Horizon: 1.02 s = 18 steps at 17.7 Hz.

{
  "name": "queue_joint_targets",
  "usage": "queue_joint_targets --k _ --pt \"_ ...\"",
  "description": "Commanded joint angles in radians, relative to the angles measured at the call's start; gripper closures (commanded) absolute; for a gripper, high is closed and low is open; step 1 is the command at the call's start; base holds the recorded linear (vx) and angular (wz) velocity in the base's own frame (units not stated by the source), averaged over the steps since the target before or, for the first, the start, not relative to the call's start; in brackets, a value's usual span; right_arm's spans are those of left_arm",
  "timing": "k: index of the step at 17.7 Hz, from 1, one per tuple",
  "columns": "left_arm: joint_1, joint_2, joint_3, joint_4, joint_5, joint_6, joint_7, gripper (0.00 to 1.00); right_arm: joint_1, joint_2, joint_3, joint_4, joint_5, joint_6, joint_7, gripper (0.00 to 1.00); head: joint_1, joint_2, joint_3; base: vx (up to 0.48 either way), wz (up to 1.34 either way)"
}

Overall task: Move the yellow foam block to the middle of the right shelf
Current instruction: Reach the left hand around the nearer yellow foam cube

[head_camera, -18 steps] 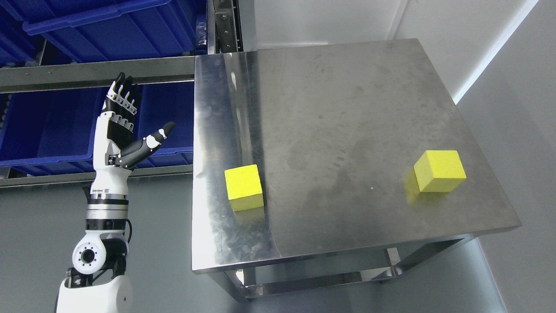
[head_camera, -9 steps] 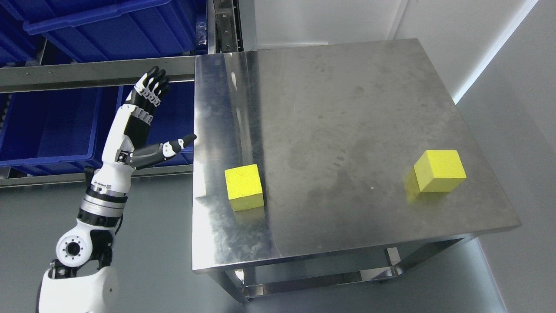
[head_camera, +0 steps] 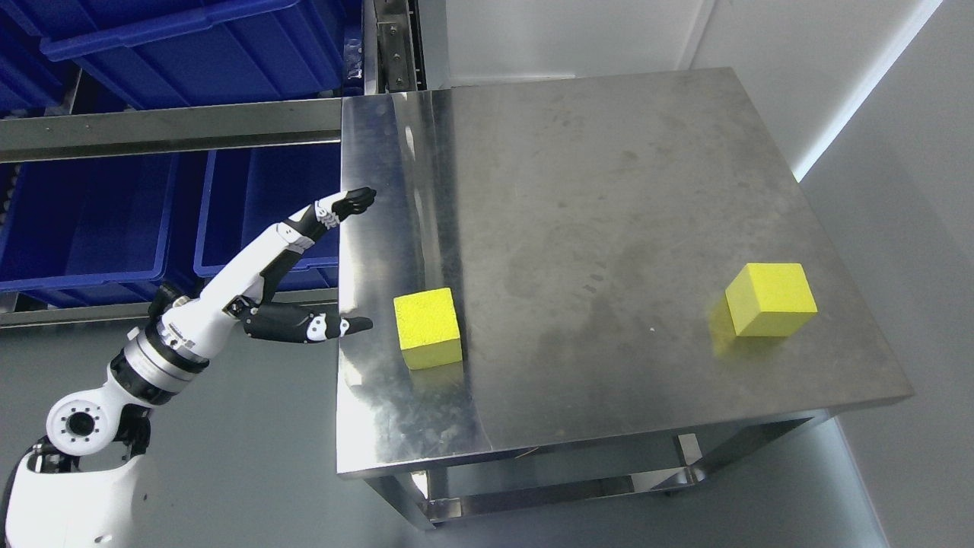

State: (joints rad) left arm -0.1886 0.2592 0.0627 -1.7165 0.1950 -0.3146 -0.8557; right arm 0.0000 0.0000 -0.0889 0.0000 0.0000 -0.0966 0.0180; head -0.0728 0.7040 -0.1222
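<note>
The robot's left hand [head_camera: 304, 266], fingers spread wide and holding nothing, reaches from the lower left toward the nearer yellow foam block [head_camera: 428, 328] on the steel table [head_camera: 609, 190], not yet touching it, so grasp and shelving both remain undone.

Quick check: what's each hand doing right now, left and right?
Left hand: open, fingers spread, holding nothing, beside the left yellow foam block.
Right hand: not in view.
</note>
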Motion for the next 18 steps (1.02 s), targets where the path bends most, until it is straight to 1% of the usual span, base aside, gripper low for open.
queue_joint_targets --k 1,2,4,6,10,15,18 --pt "-0.069 0.109 -0.198 0.024 -0.025 0.135 -0.025 0.02 -0.003 -0.017 0.0 -0.017 0.0 0.0 0.0 0.0 0.0 0.0 0.0 0.0 0.0" --pt "-0.087 0.106 -0.201 0.028 -0.049 0.162 -0.026 0.02 -0.002 -0.017 0.0 -0.017 0.0 0.0 0.0 0.0 0.0 0.0 0.0 0.0 0.0" --pt "-0.101 0.098 -0.208 0.037 -0.088 0.184 -0.031 0.02 -0.003 -0.017 0.0 -0.017 0.0 0.0 0.0 0.0 0.0 0.0 0.0 0.0 0.0" --pt "-0.117 0.084 -0.242 0.037 -0.088 0.21 -0.032 0.02 -0.003 -0.017 0.0 -0.017 0.0 0.0 0.0 0.0 0.0 0.0 0.0 0.0 0.0" --pt "-0.138 0.081 -0.3 0.037 -0.088 0.247 -0.036 0.02 -0.003 -0.017 0.0 -0.017 0.0 0.0 0.0 0.0 0.0 0.0 0.0 0.0 0.0" --pt "-0.141 0.081 -0.354 0.057 -0.106 0.252 -0.037 0.02 -0.003 -0.017 0.0 -0.017 0.0 0.0 0.0 0.0 0.0 0.0 0.0 0.001 0.0" --pt "-0.14 0.081 -0.365 0.066 -0.123 0.252 -0.039 0.02 -0.003 -0.017 0.0 -0.017 -0.001 0.0 0.0 0.0 0.0 0.0 0.0 0.0 0.0"
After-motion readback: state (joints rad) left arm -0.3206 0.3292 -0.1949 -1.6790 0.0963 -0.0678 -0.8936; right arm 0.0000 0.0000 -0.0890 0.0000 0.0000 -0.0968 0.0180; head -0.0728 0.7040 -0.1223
